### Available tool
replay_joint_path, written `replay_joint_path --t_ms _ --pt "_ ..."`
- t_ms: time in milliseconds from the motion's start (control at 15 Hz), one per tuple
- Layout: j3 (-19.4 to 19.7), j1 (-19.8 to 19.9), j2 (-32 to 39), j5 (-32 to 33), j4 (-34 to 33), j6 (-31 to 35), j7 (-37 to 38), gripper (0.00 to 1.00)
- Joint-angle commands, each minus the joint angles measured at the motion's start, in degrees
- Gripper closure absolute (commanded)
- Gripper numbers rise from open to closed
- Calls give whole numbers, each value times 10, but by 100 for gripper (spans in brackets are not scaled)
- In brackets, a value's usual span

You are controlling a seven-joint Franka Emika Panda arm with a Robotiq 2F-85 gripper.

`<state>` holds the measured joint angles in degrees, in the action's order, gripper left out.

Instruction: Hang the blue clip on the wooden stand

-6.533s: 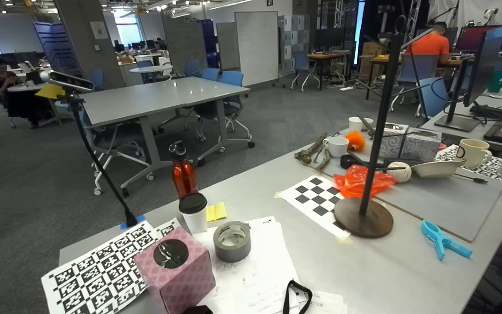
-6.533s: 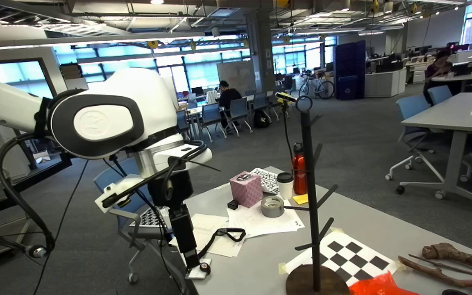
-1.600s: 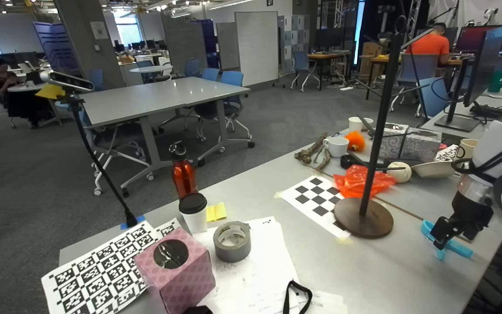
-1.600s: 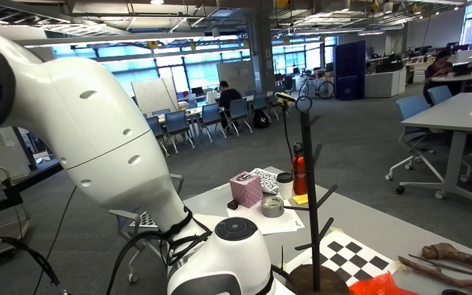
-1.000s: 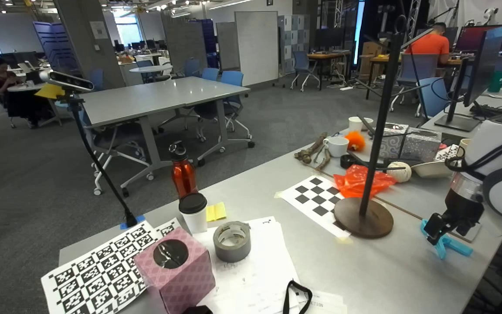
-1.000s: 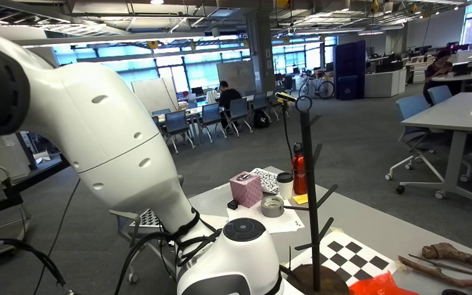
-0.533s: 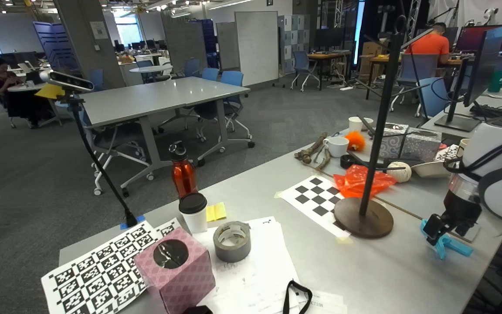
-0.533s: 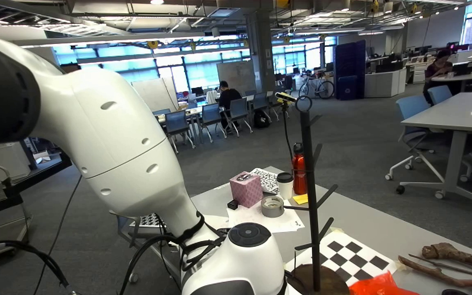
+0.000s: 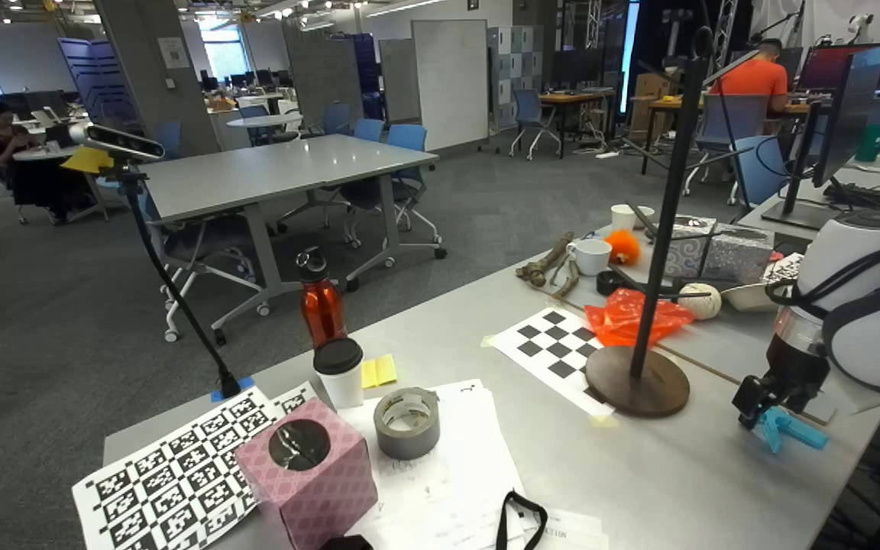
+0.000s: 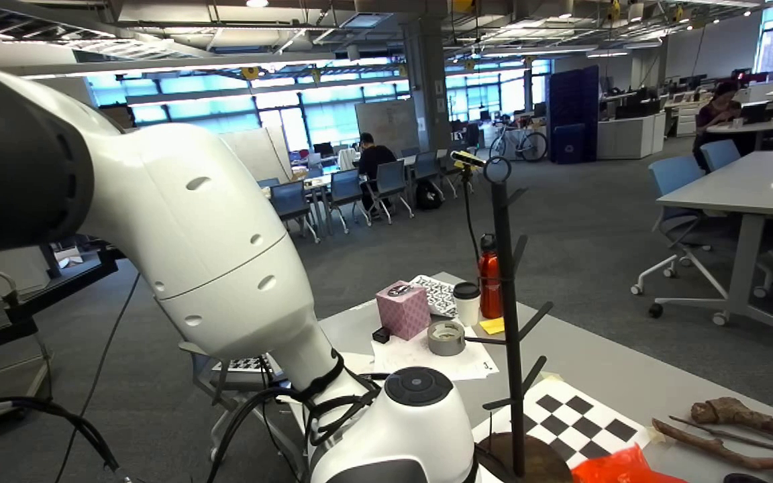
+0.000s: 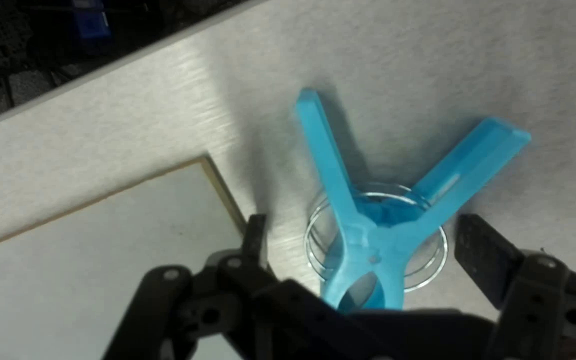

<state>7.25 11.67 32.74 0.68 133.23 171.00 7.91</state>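
Gripper (image 11: 361, 245), spread apart, has the blue clip (image 11: 375, 250) between its jaws on the grey table (image 11: 418, 65), where closing on the wire rings (image 11: 388, 195) might let it twist and slip.

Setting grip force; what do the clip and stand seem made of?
Clip: probably plastic, satin, from its even blue and highlights; its loops shine like metal wire. Stand: satin brown base, perhaps wood by its colour; dark matte pole, metal or painted wood.
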Motion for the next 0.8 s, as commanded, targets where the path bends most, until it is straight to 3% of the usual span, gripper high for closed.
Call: replay_joint_path --t_ms 0,267,733 --pt "-13 10 15 -24 -24 -16 -24 34" --pt "-6 2 6 -24 -18 -21 -20 63" --pt "47 -42 -40 -4 36 -18 -5 63"
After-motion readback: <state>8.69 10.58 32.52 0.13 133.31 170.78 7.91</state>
